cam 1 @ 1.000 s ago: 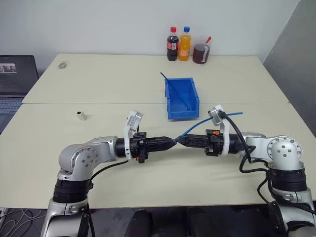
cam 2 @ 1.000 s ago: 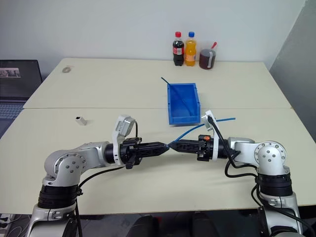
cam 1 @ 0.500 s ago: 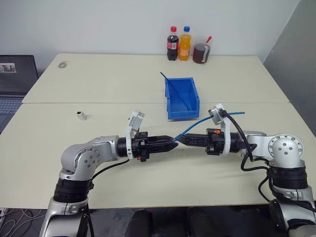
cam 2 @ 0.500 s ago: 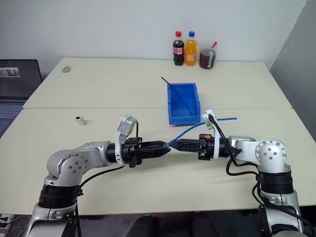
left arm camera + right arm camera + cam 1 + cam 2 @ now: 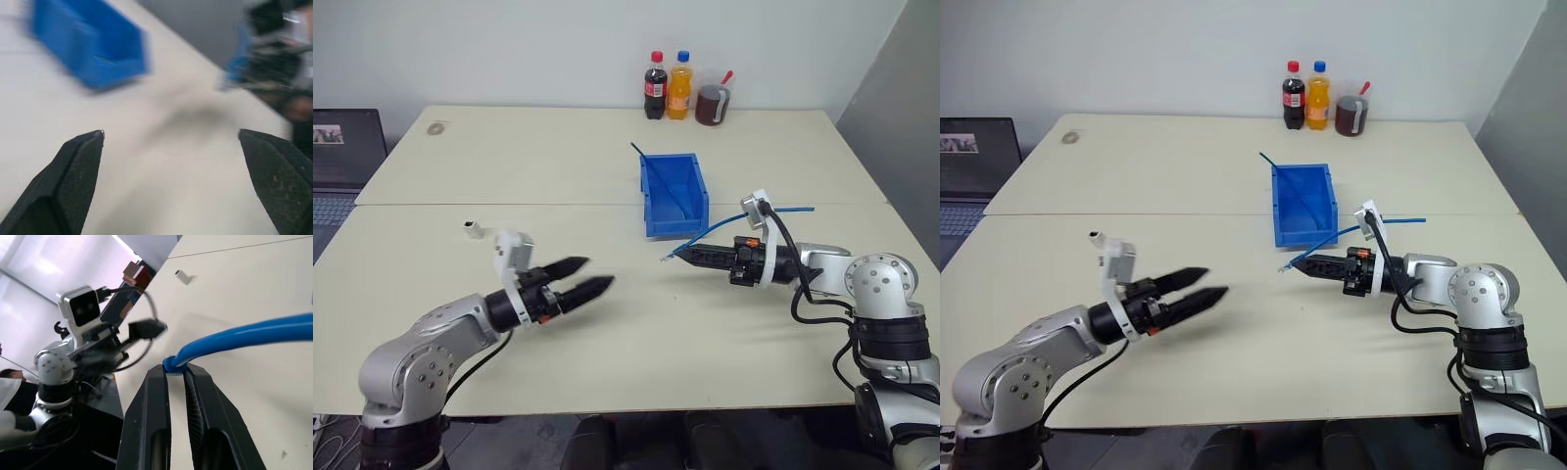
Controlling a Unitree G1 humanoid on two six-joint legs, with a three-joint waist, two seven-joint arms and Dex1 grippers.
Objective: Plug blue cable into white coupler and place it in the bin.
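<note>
The blue cable (image 5: 697, 241) hangs above the table in front of the bin (image 5: 675, 224), a bright blue box near the table's middle. My right gripper (image 5: 679, 256) is shut on the cable close to its free plug end. From there the cord runs back past the wrist and sticks out to the right. In the right wrist view the cable (image 5: 244, 335) leaves the closed fingertips (image 5: 162, 369). My left gripper (image 5: 597, 271) is open and holds nothing, off to the left of the cable end. The white coupler (image 5: 474, 229) lies on the table at the left, beyond the left arm.
A thin darker blue strand (image 5: 664, 176) leans in the bin and pokes over its back left corner. Two soda bottles (image 5: 667, 86) and a dark jar (image 5: 712, 105) stand at the far edge. A laptop (image 5: 342, 162) sits at the left. A small round object (image 5: 436, 128) lies far left.
My left gripper has let go of the cable end, opened wide and swung away to the left. My right gripper has shifted slightly right and forward with the cable still in it.
</note>
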